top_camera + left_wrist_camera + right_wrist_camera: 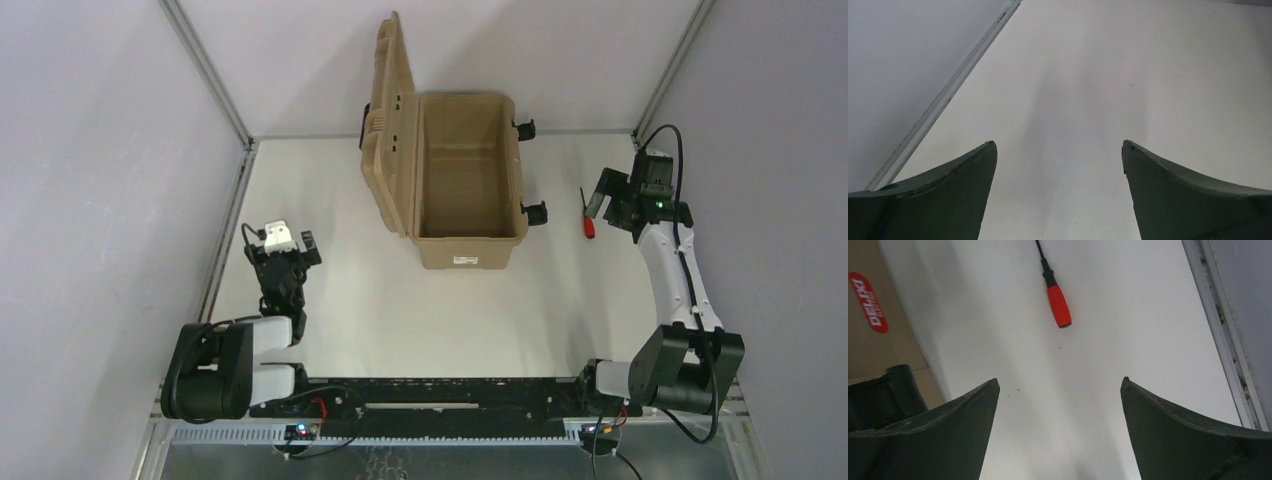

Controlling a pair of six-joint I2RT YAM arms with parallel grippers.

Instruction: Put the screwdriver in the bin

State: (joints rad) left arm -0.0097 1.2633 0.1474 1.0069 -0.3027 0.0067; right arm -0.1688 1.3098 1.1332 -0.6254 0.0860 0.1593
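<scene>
Risks clipping the open bin close on the left, or, by closing the right gripper off-centre on the slim round handle, rolling the screwdriver out of reach. Holds nothing, jaws spread wide, with the screwdriver lying flat just ahead of the fingertips, handle end nearest, untouched.

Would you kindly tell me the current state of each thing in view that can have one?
bin: lid open, latches undone, nothing visible inside.
screwdriver: lying flat outside the bin, ungripped.
left end effector: open, empty.
right end effector: open, empty, screwdriver ahead of it.
</scene>
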